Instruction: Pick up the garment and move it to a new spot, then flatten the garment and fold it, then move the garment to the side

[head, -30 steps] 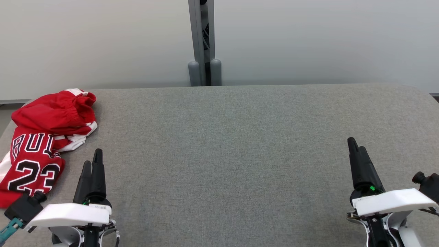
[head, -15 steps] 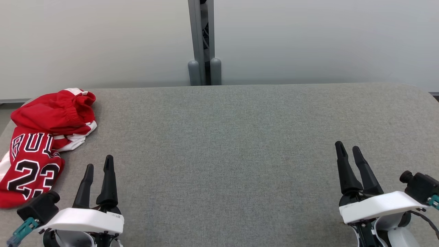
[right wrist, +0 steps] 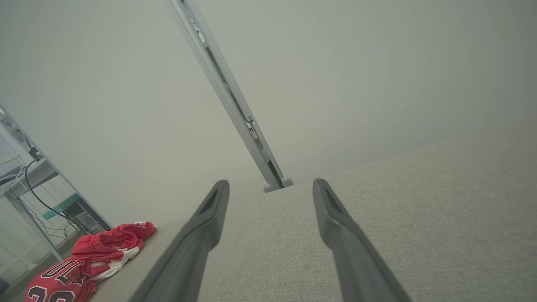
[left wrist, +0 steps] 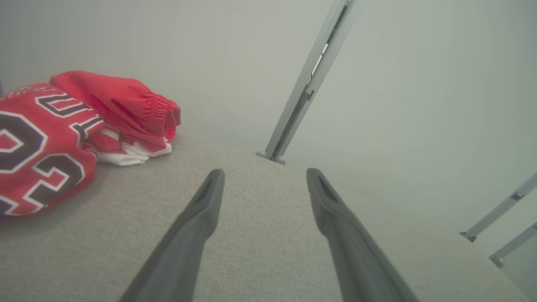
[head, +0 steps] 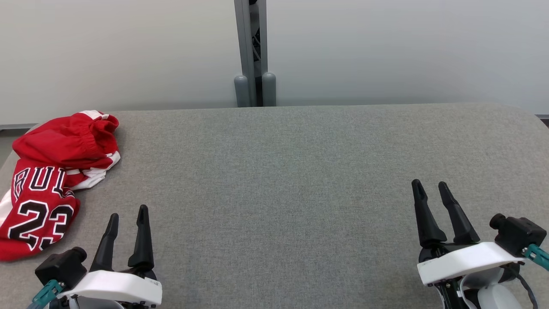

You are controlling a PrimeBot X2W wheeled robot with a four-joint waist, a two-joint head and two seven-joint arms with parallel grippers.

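The crumpled red garment (head: 47, 180) is noted at the frame's left edge on the tabletop (head: 279, 171), just up-left of the nearer left hand (head: 128, 212), which is spread and empty, as is the far-off right hand (head: 429, 184).

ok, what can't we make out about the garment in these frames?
- Head view: the red jersey runs off the left edge; its lettering stops at "BUL" in a fold.
- Left wrist view: the left edge cuts its number.
- Right wrist view: it is small and cut by the bottom edge.
- Every view: folds hide whether the elastic-hemmed red piece is separate.
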